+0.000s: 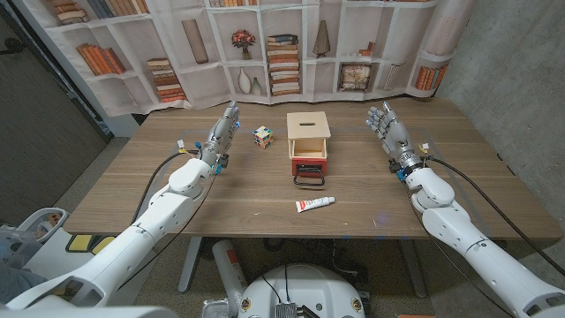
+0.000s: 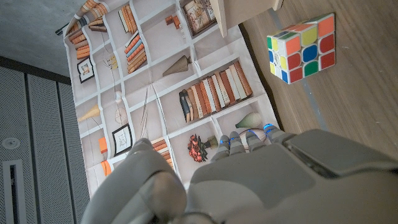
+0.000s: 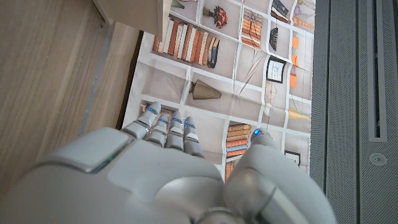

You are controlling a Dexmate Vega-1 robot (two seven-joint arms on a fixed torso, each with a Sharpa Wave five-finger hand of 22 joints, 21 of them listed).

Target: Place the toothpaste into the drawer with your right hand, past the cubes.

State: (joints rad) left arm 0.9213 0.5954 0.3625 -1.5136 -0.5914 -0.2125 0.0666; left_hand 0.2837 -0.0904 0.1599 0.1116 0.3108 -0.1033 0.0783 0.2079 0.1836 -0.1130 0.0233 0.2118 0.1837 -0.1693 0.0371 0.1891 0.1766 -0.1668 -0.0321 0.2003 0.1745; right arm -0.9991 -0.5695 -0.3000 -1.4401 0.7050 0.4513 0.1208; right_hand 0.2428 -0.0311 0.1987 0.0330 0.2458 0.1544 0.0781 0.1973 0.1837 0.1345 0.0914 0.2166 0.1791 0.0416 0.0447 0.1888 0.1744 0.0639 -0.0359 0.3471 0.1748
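Lying nearest the robot on the worktop (image 1: 132, 177), the toothpaste (image 1: 314, 204) sits just in front of the small wooden box with the red drawer (image 1: 309, 164), probably staged within easy reach. To its right, the right robot hand (image 1: 386, 126) is raised, fingers apart and holding nothing, apparently waiting to begin; nothing is grasped yet. Across the worktop the left robot hand (image 1: 224, 129) is likewise empty with fingers extended, clear of the path. Near it, farther back, a colourful cube (image 1: 263, 136) stands left of the box. The surface is brown wood grain. Behind hangs a backdrop printed with bookshelves (image 1: 265, 44), beside grey walls.
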